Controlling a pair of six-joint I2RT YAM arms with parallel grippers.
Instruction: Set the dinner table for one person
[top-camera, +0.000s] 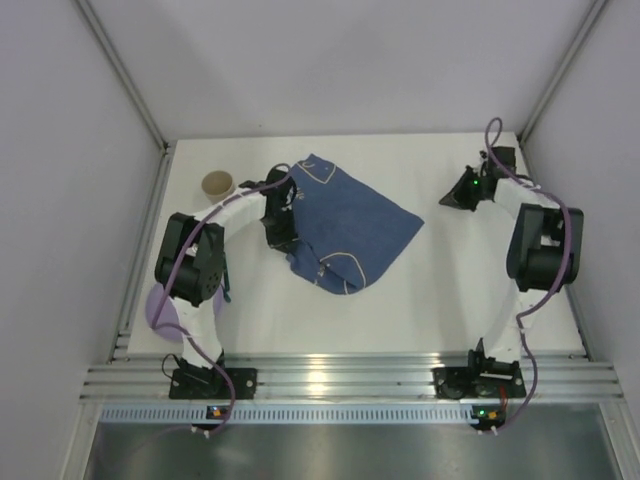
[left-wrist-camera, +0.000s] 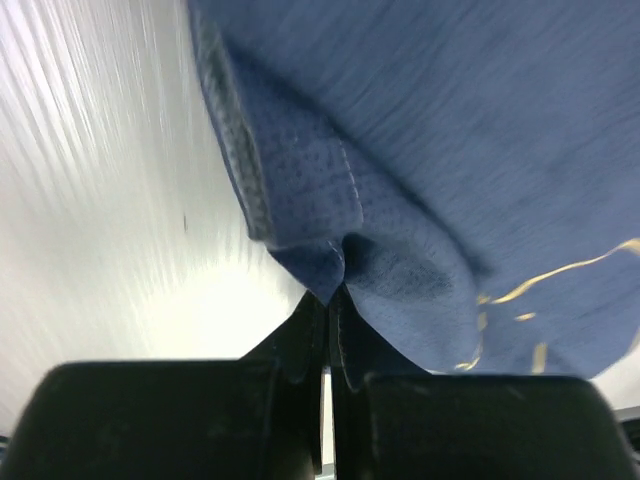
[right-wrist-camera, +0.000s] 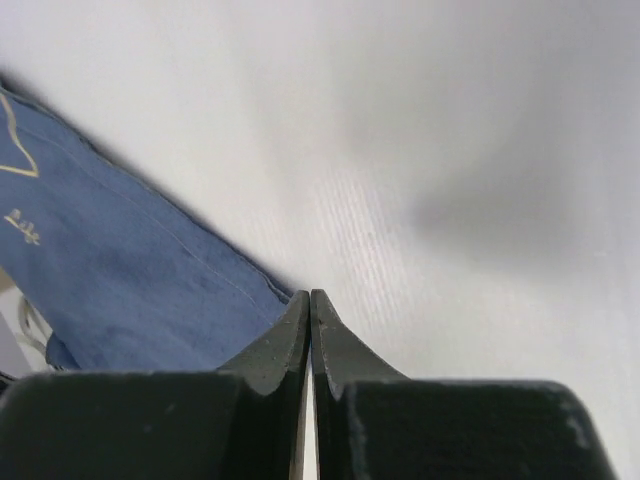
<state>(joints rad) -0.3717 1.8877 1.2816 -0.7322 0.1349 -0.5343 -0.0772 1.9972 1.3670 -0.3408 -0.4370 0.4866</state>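
Note:
The dinner table (top-camera: 440, 300) is the big white tabletop. A dark blue cloth placemat (top-camera: 350, 225) with pale line drawings lies rumpled on its middle, its near-left part folded over. My left gripper (top-camera: 283, 240) is at the placemat's left edge. In the left wrist view it (left-wrist-camera: 335, 292) is shut on a bunched fold of the placemat (left-wrist-camera: 450, 150). My right gripper (top-camera: 447, 200) is to the right of the placemat, apart from it. In the right wrist view it (right-wrist-camera: 310, 296) is shut and empty over the table (right-wrist-camera: 450, 150), with the placemat's corner (right-wrist-camera: 130, 280) just to its left.
A small tan cup (top-camera: 217, 184) stands at the back left of the table. A pale purple plate (top-camera: 160, 308) lies at the near left, mostly hidden under my left arm. Grey walls close in the table on three sides.

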